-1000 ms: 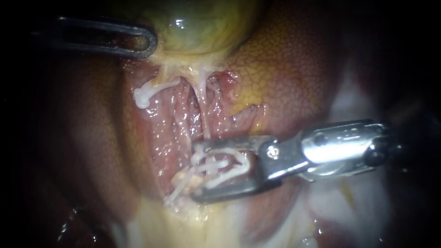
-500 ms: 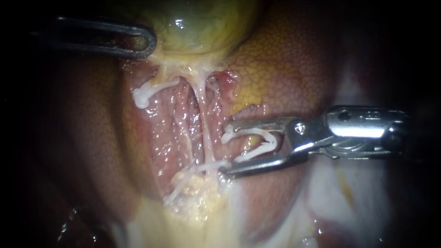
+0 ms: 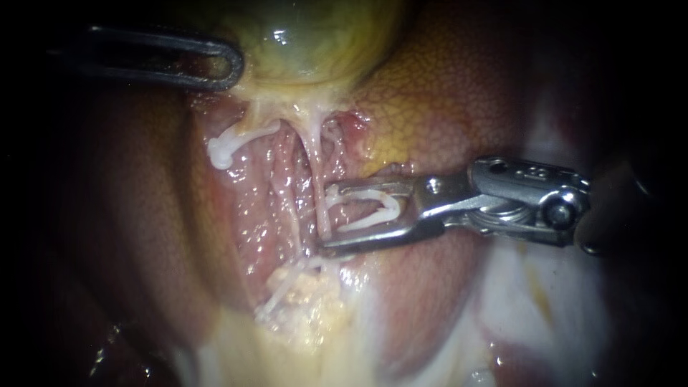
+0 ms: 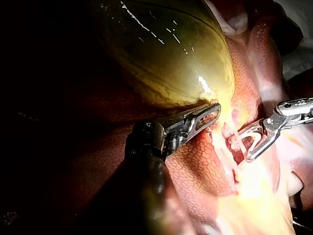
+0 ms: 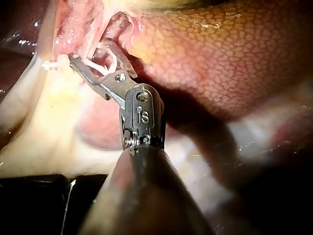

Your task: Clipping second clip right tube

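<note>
Two pale tubes run down from the green gallbladder (image 3: 322, 43). The left tube bears a white clip (image 3: 223, 152). The right tube (image 3: 315, 172) passes between the jaws of my right instrument (image 3: 327, 218), which stand apart and carry an open white clip (image 3: 380, 211). That clip's arms lie just to the right of the tube. Below, another white clip (image 3: 326, 259) sits by yellowish fat. My left instrument (image 3: 215, 66) is shut on the gallbladder's lower edge, as the left wrist view shows (image 4: 211, 115). The right wrist view shows the clip-bearing jaws (image 5: 90, 50) at the tube.
Mottled liver (image 3: 444, 100) lies to the right of the tubes and behind the right instrument's shaft. Raw pink tissue (image 3: 265, 208) lines the bed around the tubes. Yellow fat (image 3: 308, 294) and pale tissue fill the lower part.
My right instrument left the lower clump, drew back right and upward, then advanced left so that its jaws now straddle the right tube higher up. The left instrument has held still.
</note>
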`<action>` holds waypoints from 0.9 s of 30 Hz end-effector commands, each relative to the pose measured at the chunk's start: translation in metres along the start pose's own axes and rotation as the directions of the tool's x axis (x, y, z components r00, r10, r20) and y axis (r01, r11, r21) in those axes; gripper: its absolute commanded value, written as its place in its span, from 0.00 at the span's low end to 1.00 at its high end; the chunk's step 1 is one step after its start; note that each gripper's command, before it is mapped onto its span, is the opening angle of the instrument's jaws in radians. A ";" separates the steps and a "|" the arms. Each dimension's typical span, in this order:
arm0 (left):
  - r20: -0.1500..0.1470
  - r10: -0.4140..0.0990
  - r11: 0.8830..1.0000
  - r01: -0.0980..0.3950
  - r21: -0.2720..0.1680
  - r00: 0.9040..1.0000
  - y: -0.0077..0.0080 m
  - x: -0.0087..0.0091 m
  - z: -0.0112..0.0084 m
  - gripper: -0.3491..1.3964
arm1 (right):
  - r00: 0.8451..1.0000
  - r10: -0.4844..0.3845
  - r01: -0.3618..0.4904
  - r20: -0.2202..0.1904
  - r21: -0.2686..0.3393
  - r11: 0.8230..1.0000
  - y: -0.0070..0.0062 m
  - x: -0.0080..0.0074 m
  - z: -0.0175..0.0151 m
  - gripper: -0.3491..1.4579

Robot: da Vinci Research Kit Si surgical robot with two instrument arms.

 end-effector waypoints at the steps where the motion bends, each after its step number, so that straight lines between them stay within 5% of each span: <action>1: 0.000 0.000 1.000 0.000 -0.001 1.000 0.0000 0.0000 0.0000 0.00 | 1.000 0.008 -0.007 -0.018 0.032 0.999 0.0001 0.0001 0.0001 0.43; 6: 0.000 0.000 1.000 0.000 -0.001 1.000 0.0000 0.0000 0.0001 0.00 | 0.997 0.016 -0.004 -0.074 0.154 0.988 0.0000 0.0002 0.0006 0.42; 14: 0.000 0.000 1.000 0.000 -0.001 1.000 0.0000 0.0000 0.0001 0.00 | 0.997 0.009 0.012 -0.078 0.264 0.964 -0.0015 0.0005 0.0017 0.39; 22: 0.000 0.000 1.000 0.000 -0.001 1.000 0.0000 0.0000 0.0001 0.00 | 0.995 0.014 0.015 -0.100 0.283 0.959 -0.0023 0.0011 0.0023 0.34; 27: 0.000 -0.001 1.000 0.001 -0.001 1.000 0.0000 0.0000 0.0001 0.00 | 0.995 0.014 0.015 -0.100 0.282 0.959 -0.0019 0.0012 0.0022 0.20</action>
